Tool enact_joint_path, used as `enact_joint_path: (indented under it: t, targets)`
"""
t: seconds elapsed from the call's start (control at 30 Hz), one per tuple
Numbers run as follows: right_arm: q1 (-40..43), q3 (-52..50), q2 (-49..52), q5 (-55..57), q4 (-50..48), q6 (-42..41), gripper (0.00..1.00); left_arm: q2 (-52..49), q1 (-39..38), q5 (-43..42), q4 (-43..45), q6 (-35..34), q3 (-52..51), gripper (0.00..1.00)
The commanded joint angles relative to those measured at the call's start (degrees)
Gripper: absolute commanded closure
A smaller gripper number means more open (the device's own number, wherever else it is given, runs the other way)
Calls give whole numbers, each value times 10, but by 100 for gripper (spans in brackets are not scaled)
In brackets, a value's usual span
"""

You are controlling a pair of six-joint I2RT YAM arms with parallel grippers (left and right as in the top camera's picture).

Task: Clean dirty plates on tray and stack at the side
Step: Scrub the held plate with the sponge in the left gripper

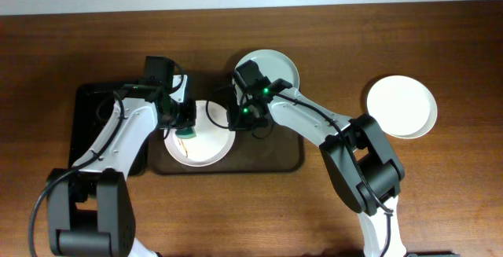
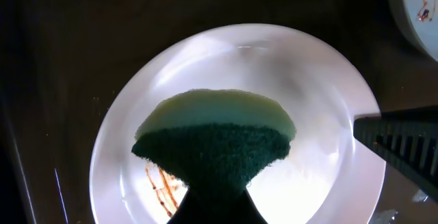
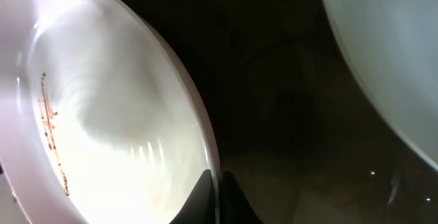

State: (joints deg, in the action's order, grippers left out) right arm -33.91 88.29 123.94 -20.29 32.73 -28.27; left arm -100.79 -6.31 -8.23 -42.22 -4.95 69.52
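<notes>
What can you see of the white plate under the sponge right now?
The round, shallow, glossy white plate lies in the left half of the dark brown rectangular tray. Thin brown smears streak its inside near one edge. The green-and-yellow scrubbing sponge, clamped in the left gripper, is over its middle; contact is unclear. The right gripper's jaws pinch its rim.
</notes>
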Motion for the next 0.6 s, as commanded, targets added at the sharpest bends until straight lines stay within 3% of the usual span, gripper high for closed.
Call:
enact_joint_path:
  t: [0.0,0.2,0.33,0.4,0.57]
  targets:
    - [2,4,3,-2,-2,6,96,-43,0,-10,-7,-5,-2,99]
    - [2,4,3,0,-7,6,96,-80,0,-7,-40,-31,-21,99]
    - [3,4,3,0,-9,6,96,-80,0,82,-68,-33,-22,99]
    - [2,4,3,0,-12,6,96,-80,0,134,2,-75,-36,99]
    - [2,4,3,0,-12,7,96,-82,-1,143,249,-79,-152,99]
